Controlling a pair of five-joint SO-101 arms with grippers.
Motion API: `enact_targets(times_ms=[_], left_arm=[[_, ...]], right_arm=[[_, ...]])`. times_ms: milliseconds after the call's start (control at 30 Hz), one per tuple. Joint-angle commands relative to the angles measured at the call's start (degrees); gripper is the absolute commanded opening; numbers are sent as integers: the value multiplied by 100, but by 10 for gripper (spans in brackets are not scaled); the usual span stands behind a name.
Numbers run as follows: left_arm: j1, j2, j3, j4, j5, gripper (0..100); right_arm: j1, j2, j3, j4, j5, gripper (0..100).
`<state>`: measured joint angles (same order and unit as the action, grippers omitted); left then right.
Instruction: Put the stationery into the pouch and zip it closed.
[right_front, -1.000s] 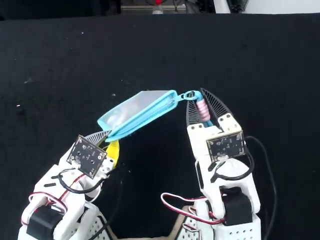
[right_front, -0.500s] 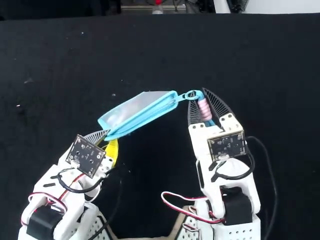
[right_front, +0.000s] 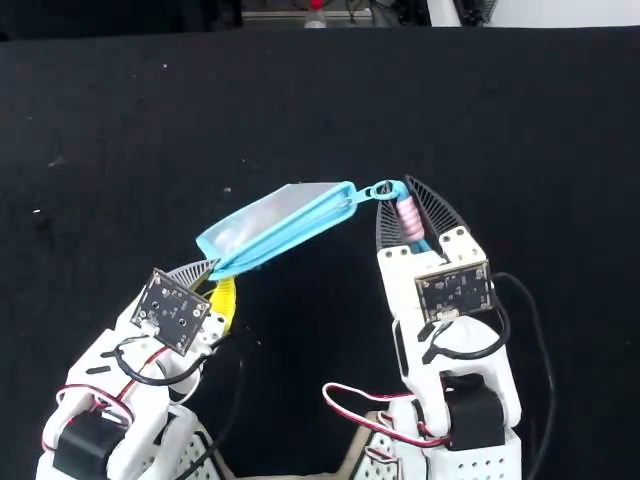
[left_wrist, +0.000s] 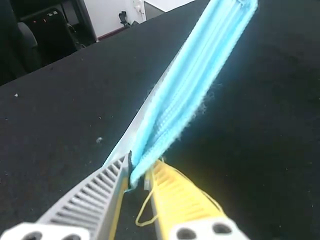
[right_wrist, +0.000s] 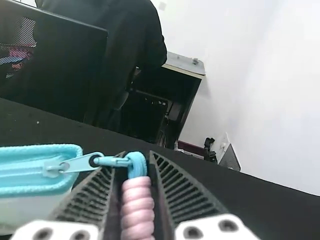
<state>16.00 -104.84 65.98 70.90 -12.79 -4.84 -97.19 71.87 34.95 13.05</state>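
Note:
A light blue pouch (right_front: 275, 228) with a pale translucent side hangs slanted above the black table, stretched between both grippers. My left gripper (right_front: 217, 272), one finger grey and one yellow, is shut on the pouch's lower near end; the left wrist view shows the blue zip edge (left_wrist: 195, 85) running away from that gripper (left_wrist: 137, 177). My right gripper (right_front: 399, 203) is shut on the pink coiled zipper pull (right_front: 408, 221) at the pouch's upper end. In the right wrist view the slider (right_wrist: 55, 166) sits at the pouch's (right_wrist: 25, 167) end, with the blue ring (right_wrist: 136, 163) and pink coil (right_wrist: 136, 200) between that gripper's (right_wrist: 134, 159) fingers.
The black table (right_front: 120, 130) spreads wide around and beyond the pouch. Both arms' white bodies (right_front: 455, 400) and cables crowd the near edge. Furniture and a white wall (right_wrist: 250, 75) stand behind the table.
The right gripper has shifted very slightly to the right with the zipper pull. The pouch and left gripper hold the same pose.

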Motion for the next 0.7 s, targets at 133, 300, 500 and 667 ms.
enact_targets(times_ms=[133, 300, 500, 667], left_arm=[[-312, 18, -453, 334, -9, 30], [-312, 18, -514, 413, -9, 30], [-312, 18, -505, 413, -9, 30], [-312, 18, -497, 352, -9, 30]], right_arm=[[475, -145, -136, -281, -70, 11], [440, -145, -136, -246, -70, 11], [422, -154, -136, -202, -79, 14], [-422, -145, -198, 229, -35, 15]])
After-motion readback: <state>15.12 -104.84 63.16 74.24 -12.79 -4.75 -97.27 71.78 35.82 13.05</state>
